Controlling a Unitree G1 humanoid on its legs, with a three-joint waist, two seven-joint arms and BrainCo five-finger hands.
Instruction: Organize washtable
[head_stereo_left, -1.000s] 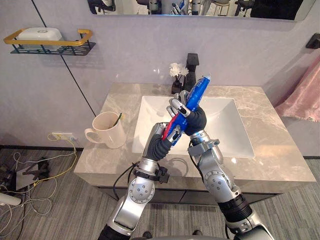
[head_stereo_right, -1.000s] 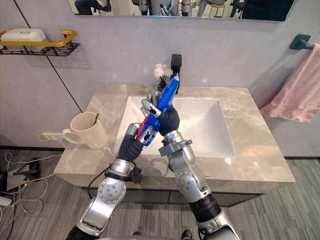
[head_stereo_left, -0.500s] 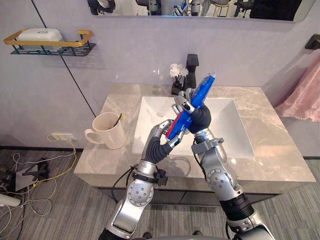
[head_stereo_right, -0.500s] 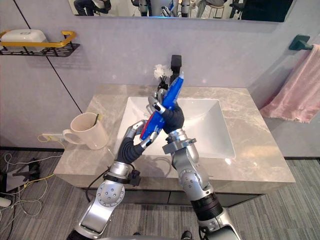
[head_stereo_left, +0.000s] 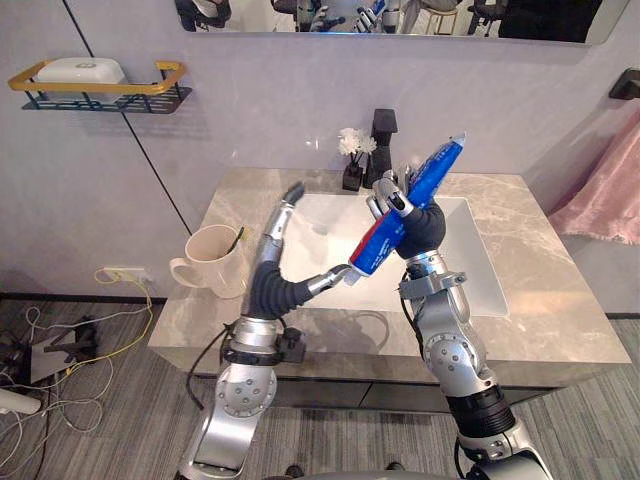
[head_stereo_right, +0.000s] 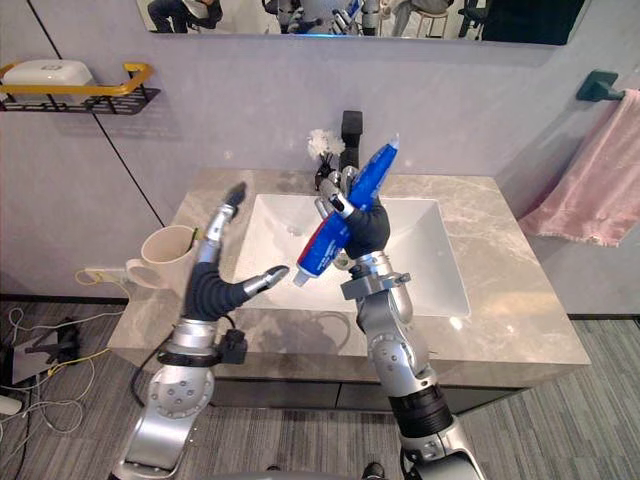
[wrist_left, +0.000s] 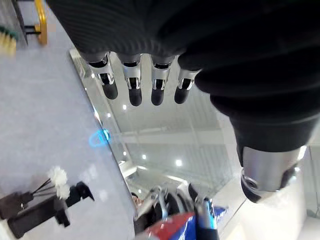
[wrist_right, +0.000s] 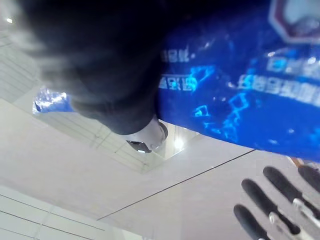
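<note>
right hand (head_stereo_left: 418, 225) curled round toothpaste tube (head_stereo_left: 377, 243), tilted above sink (head_stereo_left: 480, 280); left hand (head_stereo_left: 270, 268) splayed, empty, thumb by tube's cap. tube not yet put away; mug (head_stereo_left: 215, 258) stands left of sink.

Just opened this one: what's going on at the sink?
The robot stands at a washbasin. Its right hand is curled round a blue and red toothpaste tube, holding it tilted in the air above the basin. The left hand is raised beside it with fingers straight and open, holding nothing, its thumb tip close to the tube's lower end. A cream mug stands on the marble counter to the robot's left.
</note>
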